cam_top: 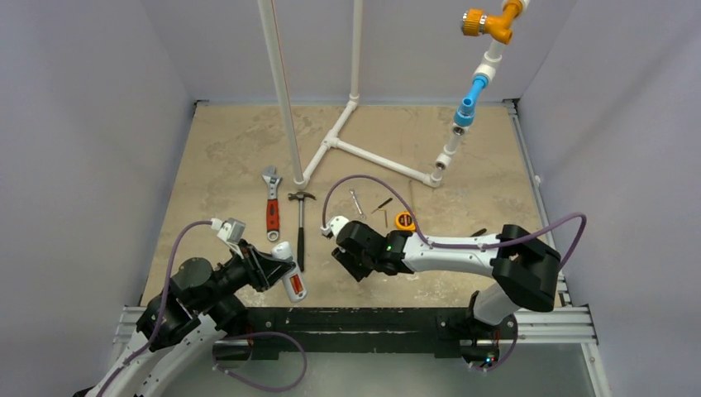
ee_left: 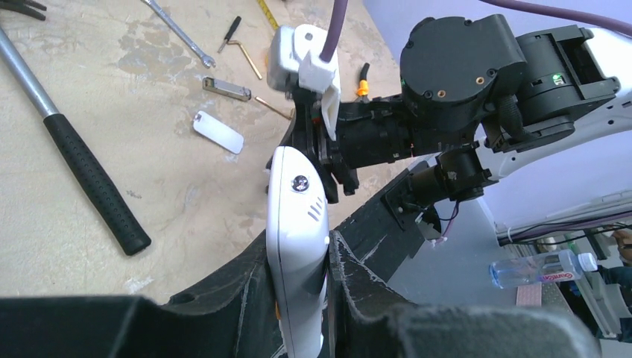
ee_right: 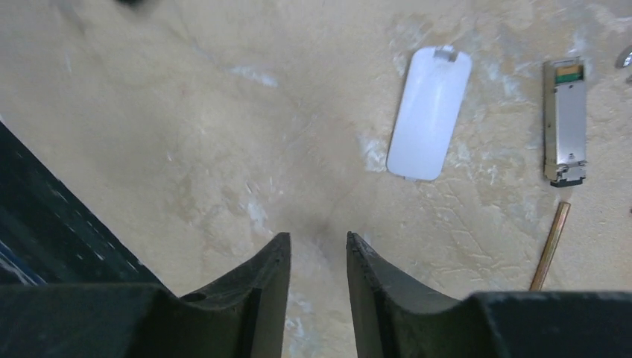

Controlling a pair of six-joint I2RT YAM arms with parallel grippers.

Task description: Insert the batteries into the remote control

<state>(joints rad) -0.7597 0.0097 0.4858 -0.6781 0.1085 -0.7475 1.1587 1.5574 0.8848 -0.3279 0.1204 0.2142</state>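
Your left gripper [ee_left: 298,250] is clenched on the remote control [ee_left: 296,201], which stands edge-on between its fingers at the lower centre of the left wrist view. In the overhead view the handset is held at lower left of centre, back side up. An orange-red strip, the batteries [cam_top: 296,287], shows in its recess. You cannot tell from that view whether one cell or two are seated. Your right gripper [ee_right: 317,242] is released: its jaws stand apart at the bottom centre of the right wrist view, with only the table [ee_right: 186,134] showing through the gap. A loose white cover [ee_right: 428,112] lies flat at upper right of that view, apart from the fingers. A small metal module [ee_right: 564,123] lies further right, with a brass pin [ee_right: 550,246] just below it. A hammer [cam_top: 301,227] and a red-handled wrench [cam_top: 271,207] lie at mid-frame overhead, left of the right gripper.
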